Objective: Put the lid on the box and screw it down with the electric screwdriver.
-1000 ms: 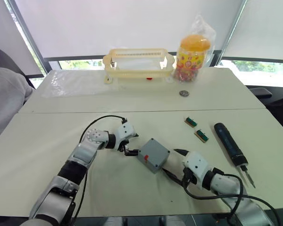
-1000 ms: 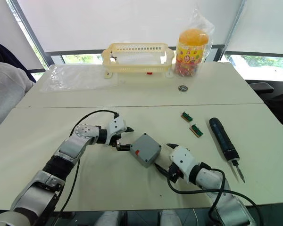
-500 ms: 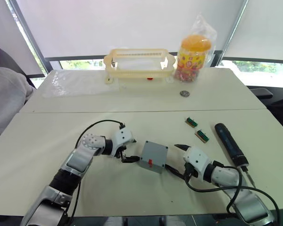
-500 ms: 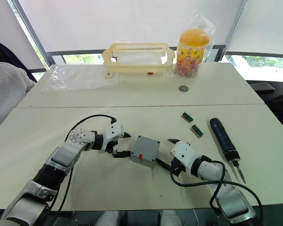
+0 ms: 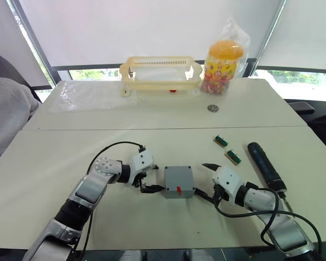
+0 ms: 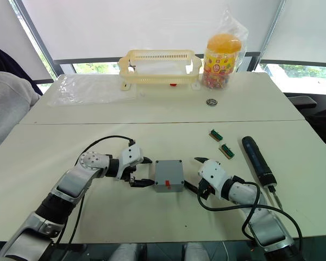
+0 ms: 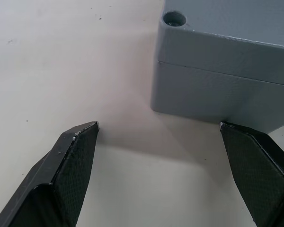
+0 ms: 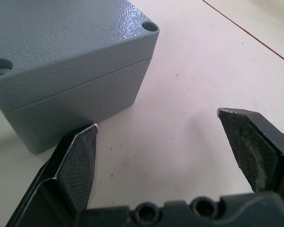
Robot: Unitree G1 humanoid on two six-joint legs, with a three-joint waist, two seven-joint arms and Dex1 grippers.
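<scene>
So both grippers are parked right at the box, 1 on each side. Left gripper (image 5: 151, 184) has its 2 fingers spread wide with nothing between them; in its wrist view 1 finger (image 7: 255, 161) sits right at the bottom corner of the box (image 5: 178, 181), maybe just touching, and the other is out over bare table. Right gripper (image 5: 205, 179) is the same deal, spread wide and holding nothing, with 1 finger (image 8: 75, 161) just beside the box's lower edge and the other well off to the side.

The box is sitting flat on the table (image 5: 70, 157) between them, red mark facing the robot. The lid (image 7: 236, 28) already looks like it's on: both wrist views show a seam running round the side, and open screw holes in the top corners. I can't tell if any screws are in those holes.

The screwdriver (image 5: 265, 168) is lying on the table off to the robot's right, near the right arm but untouched, bit pointing toward the robot. 2 little green boards (image 5: 226, 149) are between it and the box.

My read: the lid step is basically done and the grippers are squaring the box up. Next bit needs the right gripper to go grab the screwdriver round its body, stand it bit-down over a corner hole, while the left one steadies the box so it doesn't spin or slide. Lining the bit up with those small holes looks like the fiddly part.
</scene>
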